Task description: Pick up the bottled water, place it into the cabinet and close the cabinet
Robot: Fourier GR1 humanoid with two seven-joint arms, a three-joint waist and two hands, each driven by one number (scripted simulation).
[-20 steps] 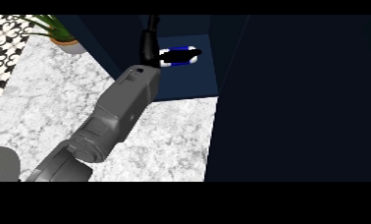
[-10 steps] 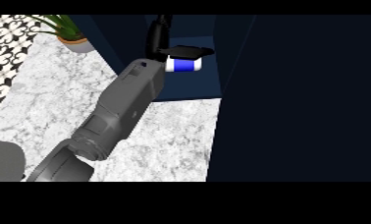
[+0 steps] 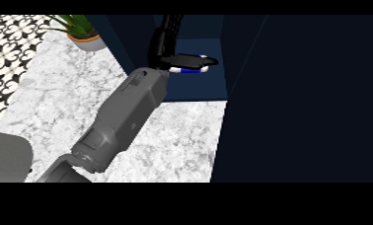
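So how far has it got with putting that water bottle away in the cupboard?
Picking up looks done: the black hand reaches into the dark blue cabinet, thumb over the blue-and-white water bottle. The placing is in hand, since the bottle is inside the opening but not yet let go. Left: releasing it, pulling the arm out and shutting the dark cabinet door, which stands open at the right.

The left hand [image 3: 169, 51] curls round the bottle [image 3: 191, 69] inside the open cabinet [image 3: 198, 88] (a plant [image 3: 79, 30] stands at the surface's [image 3: 65, 91] far corner).
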